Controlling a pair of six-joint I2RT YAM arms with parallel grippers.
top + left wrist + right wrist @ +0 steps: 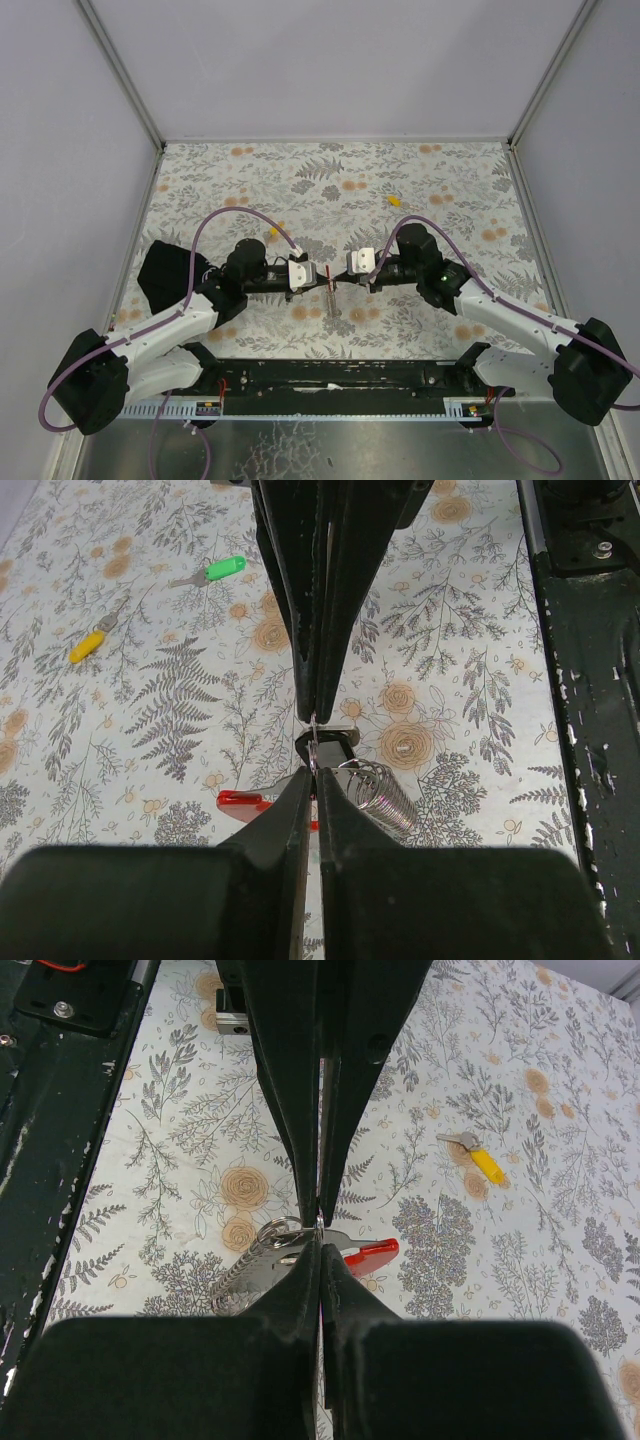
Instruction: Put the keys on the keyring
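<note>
- The keyring (332, 297) is at the table's centre, just at 6 o'clock of the meeting gripper tips. Its red loop (240, 801) and grey fan (248, 1278) spread out beneath them.
- A black key (335, 744) sits right at the tips.
- The left gripper (313, 778) and right gripper (320, 1250) meet nose to nose, each with fingers pressed together. A thin silver sliver shows in the seams; which thing it belongs to I cannot tell.
- A yellow key (395, 200) lies at 1 o'clock, well apart.
- A green key (222, 570) lies on the floral table (460, 190).
</note>
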